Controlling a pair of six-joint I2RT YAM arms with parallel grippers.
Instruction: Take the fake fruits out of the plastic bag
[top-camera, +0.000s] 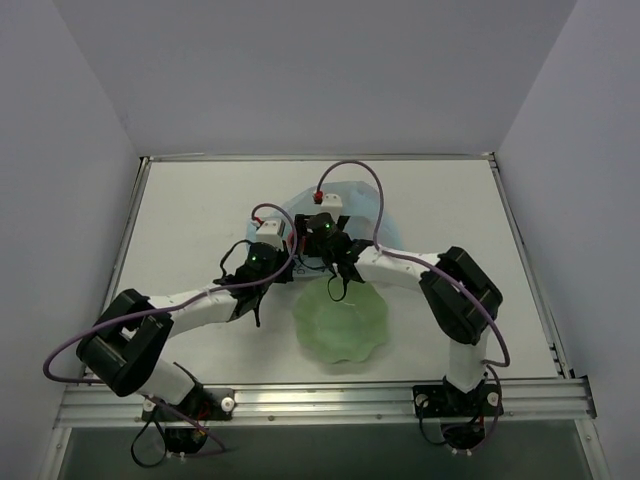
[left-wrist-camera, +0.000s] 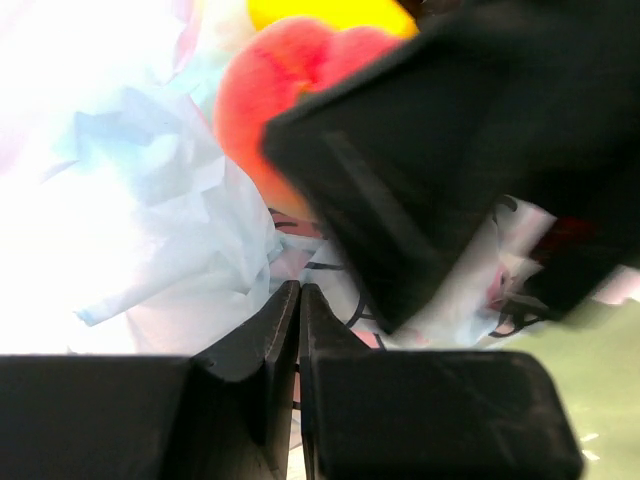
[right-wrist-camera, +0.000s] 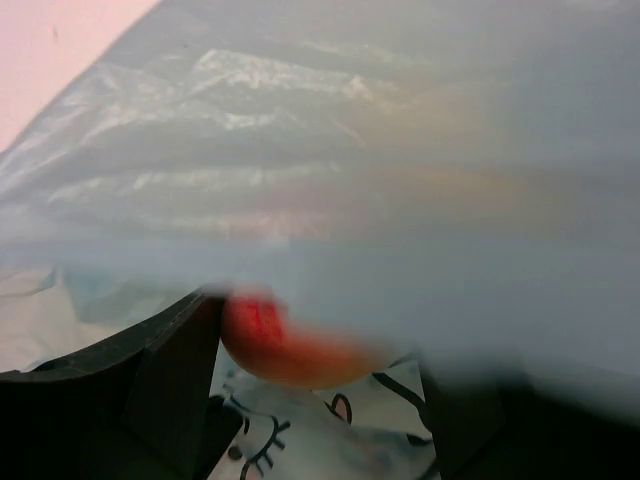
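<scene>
The light-blue plastic bag (top-camera: 352, 198) lies at mid-table, its printed white panel (right-wrist-camera: 300, 425) facing me. My left gripper (top-camera: 286, 244) is shut, pinching the bag's near edge (left-wrist-camera: 298, 292). My right gripper (top-camera: 312, 224) reaches into the bag's mouth with its jaws apart (right-wrist-camera: 320, 400). A red-orange fake peach (right-wrist-camera: 290, 345) sits between its fingers, against the left finger (right-wrist-camera: 170, 370). The plastic film hides the peach's top. The left wrist view shows the peach (left-wrist-camera: 265, 100), a yellow fruit (left-wrist-camera: 320, 12) behind it, and the right gripper's blurred black finger (left-wrist-camera: 450, 160) in front.
A pale green scalloped bowl (top-camera: 375, 325) stands just near of the bag, between the two arms, and also shows in the left wrist view (left-wrist-camera: 600, 380). Purple cables loop above both wrists. Table rims run along the left, right and far sides.
</scene>
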